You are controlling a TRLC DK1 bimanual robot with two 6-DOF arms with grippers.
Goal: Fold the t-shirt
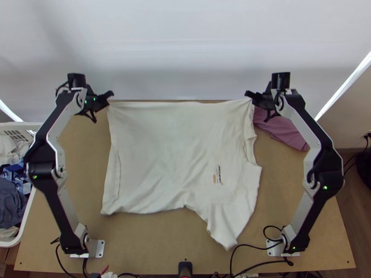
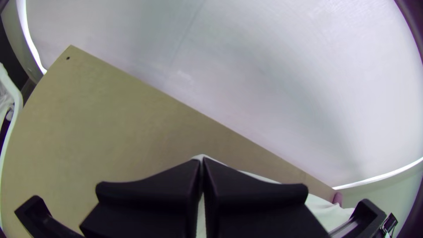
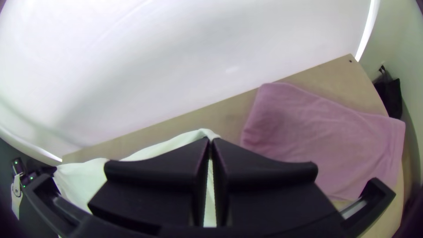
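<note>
We hold our silver-grey, black-jointed left arm (image 1: pixel 42 171) and matching right arm (image 1: pixel 327 173) bent outward at mid-length, nearly mirrored. Our left gripper (image 1: pixel 110 98) and right gripper (image 1: pixel 250 97) angle inward, well apart, each with 2 wide flat black fingers pinched together at the tips.

So we've got a mauve cloth (image 3: pixel 326 136) lying loosely spread on the light wooden table (image 1: pixel 315 231), over in the far right part. Off the left side we see a white plastic basket (image 1: pixel 23 126) with laundry piled in: white stuff, a blue patterned piece (image 1: pixel 15 172) and a grey-blue one (image 1: pixel 10 201). Behind the table we've got a big white backdrop (image 1: pixel 185 46), plus a black bag (image 3: pixel 390 94) beyond the right edge.
</note>
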